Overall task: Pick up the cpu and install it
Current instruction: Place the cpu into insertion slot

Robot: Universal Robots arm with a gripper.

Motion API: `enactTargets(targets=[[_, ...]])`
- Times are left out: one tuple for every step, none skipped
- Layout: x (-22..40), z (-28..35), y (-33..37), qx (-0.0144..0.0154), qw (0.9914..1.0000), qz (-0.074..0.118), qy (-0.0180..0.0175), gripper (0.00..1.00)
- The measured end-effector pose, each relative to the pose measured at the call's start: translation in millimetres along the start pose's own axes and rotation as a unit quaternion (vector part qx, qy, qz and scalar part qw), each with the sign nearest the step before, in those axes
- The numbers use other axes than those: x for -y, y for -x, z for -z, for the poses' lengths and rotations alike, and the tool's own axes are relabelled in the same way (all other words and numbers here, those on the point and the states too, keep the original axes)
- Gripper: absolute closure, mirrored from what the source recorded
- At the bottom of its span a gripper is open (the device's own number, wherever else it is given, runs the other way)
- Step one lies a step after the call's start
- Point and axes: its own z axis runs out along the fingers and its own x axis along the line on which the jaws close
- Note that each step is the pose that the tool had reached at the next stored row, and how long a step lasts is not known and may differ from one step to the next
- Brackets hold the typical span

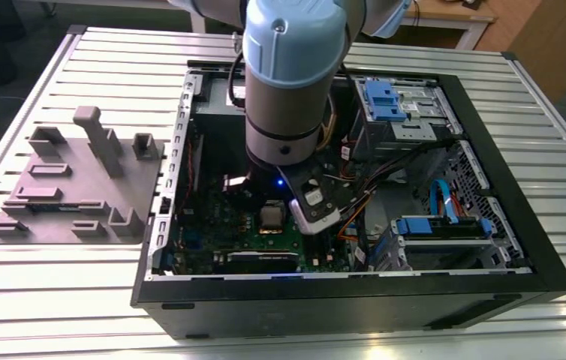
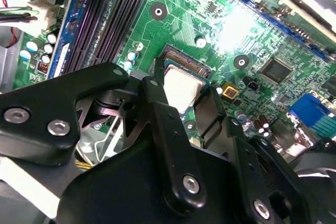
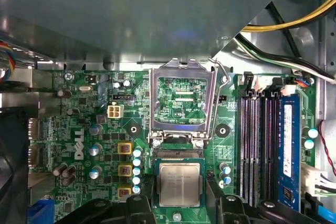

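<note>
**A:** Inside the open computer case [image 1: 523, 225], the arm is hanging over the green board [image 3: 84, 129]. Where is the cpu lying?

**B:** It is sitting in the exterior view's left half of the case. In both wrist views the cpu [image 3: 180, 183] is lying square over the socket [image 3: 180, 154], right beside the flipped-open load plate [image 3: 182, 103] and near the memory slots [image 3: 257, 145].

**A:** And what is the gripper doing?

**B:** The gripper [image 2: 182, 98] is narrowed to the chip's width. Its fingers [image 2: 157, 93] are pressing on two opposite edges, so it is holding the chip. A strip of gold contacts is showing past one edge, and it is hard to judge whether the chip is resting in the socket or hanging just above it.

**A:** What is this step asking for?

**B:** It is asking for a level chip, with its pale rim squared to the socket frame. Travel should be straight down, with no sliding across the contacts. Force should be light, and the jaws should be staying clear of the raised plate.
</note>
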Motion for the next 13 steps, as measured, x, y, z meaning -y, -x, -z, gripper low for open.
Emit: enactTargets(targets=[[0.0,-0.4,0.0,-0.0005,1.00000,0.000,0.0000,0.53],[0.0,-1.1,0.0,-0.0009,1.00000,0.000,0.0001,0.53],[0.0,-1.7,0.0,-0.0013,1.00000,0.000,0.0000,0.53],[0.0,-2.3,0.0,-0.0016,1.00000,0.000,0.0000,0.53],[0.0,-3.2,0.0,-0.0019,1.00000,0.000,0.0001,0.53],[0.0,-4.1,0.0,-0.0022,1.00000,0.000,0.0000,0.53],[0.1,-5.1,0.0,-0.0024,1.00000,0.000,0.0000,0.53],[0.1,-5.8,0.0,-0.0025,1.00000,0.000,0.0000,0.53],[0.1,-6.3,0.0,-0.0026,1.00000,0.000,0.0000,0.53],[0.2,-6.6,0.0,-0.0027,1.00000,0.000,-0.0001,0.53],[0.2,-7.1,0.0,-0.0028,1.00000,0.000,0.0000,0.53],[0.2,-7.6,0.0,-0.0028,1.00000,0.000,0.0000,0.53],[0.2,-8.3,0.0,-0.0028,1.00000,-0.001,0.0001,0.53]])
